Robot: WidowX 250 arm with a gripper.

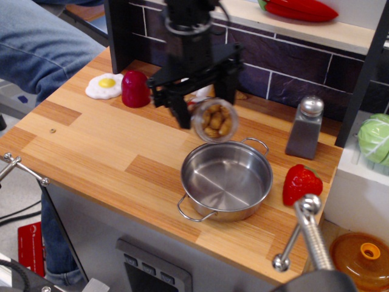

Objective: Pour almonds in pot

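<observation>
My gripper (203,106) is shut on the clear jar of almonds (216,120) and holds it in the air, tilted so its open mouth faces the camera, above the far rim of the pot. Brown almonds show inside the mouth. The shiny steel pot (226,179) with two wire loop handles sits on the wooden counter just below and in front of the jar. No almonds show inside the pot. The jar's label is hidden behind its mouth and the gripper.
A red lid (135,89) and a fried-egg toy (104,86) lie at the back left. A grey shaker (305,127) and a strawberry toy (301,184) stand right of the pot. An orange lidded pot (362,259) is at lower right. A metal post (304,234) rises in the foreground.
</observation>
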